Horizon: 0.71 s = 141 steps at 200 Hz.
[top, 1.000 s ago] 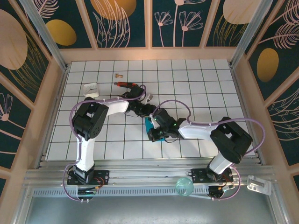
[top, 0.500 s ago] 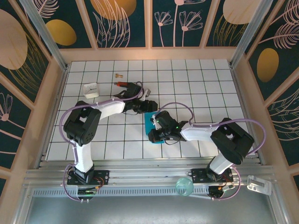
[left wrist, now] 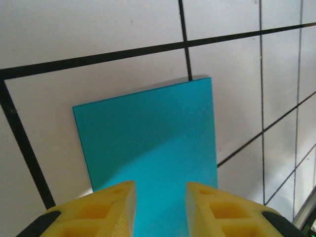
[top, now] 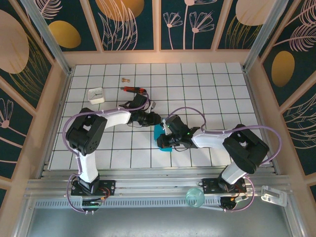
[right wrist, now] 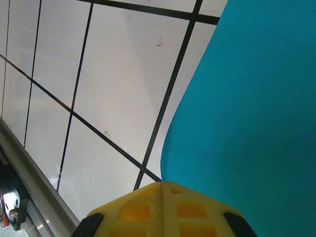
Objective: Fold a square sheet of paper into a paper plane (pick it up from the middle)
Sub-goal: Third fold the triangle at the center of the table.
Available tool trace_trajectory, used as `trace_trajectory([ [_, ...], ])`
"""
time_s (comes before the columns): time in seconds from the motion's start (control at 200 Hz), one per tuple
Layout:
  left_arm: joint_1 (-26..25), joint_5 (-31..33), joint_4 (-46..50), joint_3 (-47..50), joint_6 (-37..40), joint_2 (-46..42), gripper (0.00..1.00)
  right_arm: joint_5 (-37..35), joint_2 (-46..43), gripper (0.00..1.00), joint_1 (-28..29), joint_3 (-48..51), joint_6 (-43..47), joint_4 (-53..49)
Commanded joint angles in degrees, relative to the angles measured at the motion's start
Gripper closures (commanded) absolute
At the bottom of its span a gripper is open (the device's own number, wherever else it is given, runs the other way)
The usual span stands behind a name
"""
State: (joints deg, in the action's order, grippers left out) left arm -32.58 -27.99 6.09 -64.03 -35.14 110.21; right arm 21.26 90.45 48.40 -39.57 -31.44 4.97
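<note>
The square sheet of paper (top: 159, 132) is a small folded teal shape near the middle of the tiled table. In the left wrist view it is a teal rectangle (left wrist: 148, 128) running under and between my yellow fingers. My left gripper (left wrist: 160, 190) is open, its jaws a narrow gap apart astride the paper's near part; from above it (top: 154, 120) sits at the paper's far end. My right gripper (right wrist: 163, 183) is shut, and the paper's curled edge (right wrist: 256, 108) meets the seam of its jaws. From above, that gripper (top: 165, 140) covers the paper's near end.
A red-and-black utility knife (top: 133, 89), a small white block (top: 95, 94) and a small brass piece (top: 124, 79) lie at the back left. Wooden walls (top: 59, 113) ring the table. A pale green roll (top: 194, 197) rests on the front rail.
My left arm has swung its elbow out to the left and its jaws have narrowed over the paper's far end. The right gripper and the paper have stayed put.
</note>
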Motion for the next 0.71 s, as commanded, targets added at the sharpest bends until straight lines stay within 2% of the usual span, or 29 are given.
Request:
trace_trajectory([
  [0.0, 0.1, 0.0, 3.1, -2.9, 3.2, 2.4, 0.68, 2.0, -0.4, 0.98, -0.8, -0.7, 1.6, -0.4],
  [0.485, 0.1, 4.0, 7.2, -2.9, 8.6, 5.9, 0.69, 7.5, 1.4, 0.96, -6.1, -4.5, 9.3, -6.2],
  [0.701, 0.1, 4.2, 6.7, -1.8, 8.4, 5.8, 0.69, 8.4, 2.1, 0.96, -8.9, -4.8, 11.3, -8.2],
])
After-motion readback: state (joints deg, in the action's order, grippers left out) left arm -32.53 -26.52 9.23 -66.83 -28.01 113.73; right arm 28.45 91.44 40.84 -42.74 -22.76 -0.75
